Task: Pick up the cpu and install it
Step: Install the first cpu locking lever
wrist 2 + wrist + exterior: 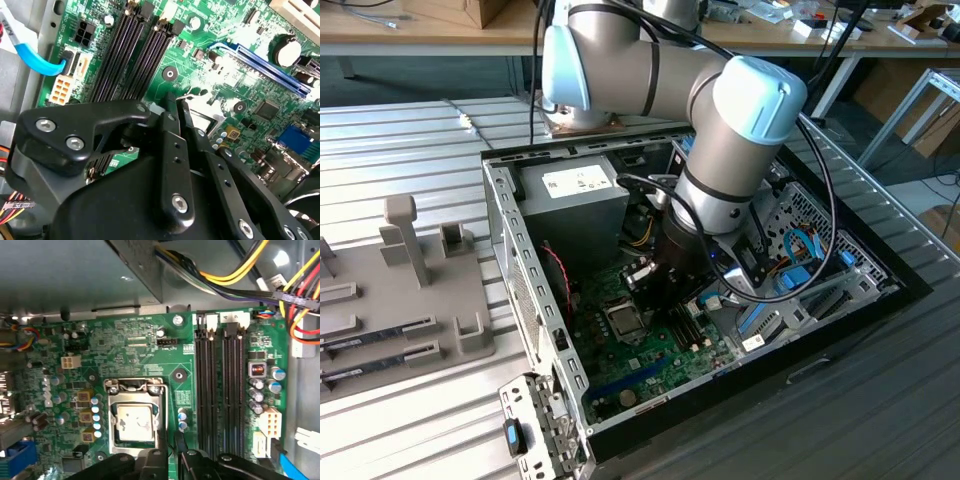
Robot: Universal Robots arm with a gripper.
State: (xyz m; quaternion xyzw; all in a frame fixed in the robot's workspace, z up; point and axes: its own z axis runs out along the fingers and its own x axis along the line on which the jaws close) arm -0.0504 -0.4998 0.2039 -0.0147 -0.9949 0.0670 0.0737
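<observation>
Close over the board, the gripper (176,100) hangs with its fingers drawn together and the socket's thin metal lever between them, just beside the socket (135,385). Just past its tips in the first wrist view, the cpu (132,422) lies flat in the socket, its silvery top smeared and the metal frame around it. Next to it run the empty black memory slots (220,390). Farther off, yellow and black cables (225,275) lead toward the power supply (582,195) at one end of the case (520,280). Beyond the case, at the exterior view's left, a grey tray (370,270) rests on the ribbed surface (380,150).
</observation>
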